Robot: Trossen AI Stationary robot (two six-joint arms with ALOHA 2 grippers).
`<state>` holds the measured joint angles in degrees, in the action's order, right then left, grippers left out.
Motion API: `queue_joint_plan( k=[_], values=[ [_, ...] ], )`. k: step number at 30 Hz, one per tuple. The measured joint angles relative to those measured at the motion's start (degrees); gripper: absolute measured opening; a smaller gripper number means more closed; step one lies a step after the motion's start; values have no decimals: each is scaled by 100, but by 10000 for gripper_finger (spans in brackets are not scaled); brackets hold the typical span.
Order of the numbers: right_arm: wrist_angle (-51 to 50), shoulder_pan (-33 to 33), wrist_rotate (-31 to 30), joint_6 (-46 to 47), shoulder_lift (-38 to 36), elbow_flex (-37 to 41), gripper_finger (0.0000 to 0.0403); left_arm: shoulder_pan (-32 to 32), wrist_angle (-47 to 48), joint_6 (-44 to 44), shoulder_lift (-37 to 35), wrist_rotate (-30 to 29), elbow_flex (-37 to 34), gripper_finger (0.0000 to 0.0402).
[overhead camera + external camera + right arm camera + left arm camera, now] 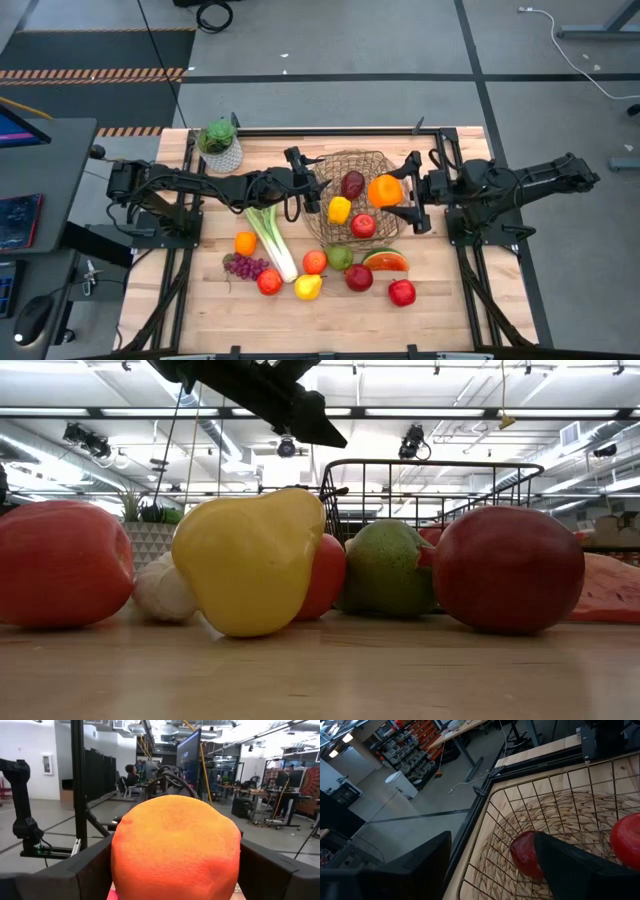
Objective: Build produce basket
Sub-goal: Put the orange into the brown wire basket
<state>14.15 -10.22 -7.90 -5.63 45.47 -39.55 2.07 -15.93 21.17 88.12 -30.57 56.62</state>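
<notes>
Basket [352,160] sits at table [440,310] centre, toward the far edge. Inside it: a dark apple [352,184] at the back, a pepper [339,209] on the left, an apple [363,225] in front. Left gripper [313,190] at the basket's left rim; right gripper [395,190] over its right rim, an orange [385,190] between its fingers. Potted plant [220,145] at far left. Leek [270,238] lies left of the basket. Remaining produce [322,272] is spread along the near side.

Orange [385,190] bright orange; basket [352,160] tan-brown open weave; pepper [339,209] yellow; leek [270,236] green-white.
</notes>
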Motion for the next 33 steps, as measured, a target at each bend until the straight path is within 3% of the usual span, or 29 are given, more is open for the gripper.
queue_joint_plan(
  k=[12, 33],
  values=[
    [-43, 0, -160, -262, 214, 0, 351, 0, -2, -2, 0, 1, 0, 288],
    [-391, 0, -363, -2475, 1353, 0, 351, -1, 0, -4, 0, 2, 0, 288]
  ],
)
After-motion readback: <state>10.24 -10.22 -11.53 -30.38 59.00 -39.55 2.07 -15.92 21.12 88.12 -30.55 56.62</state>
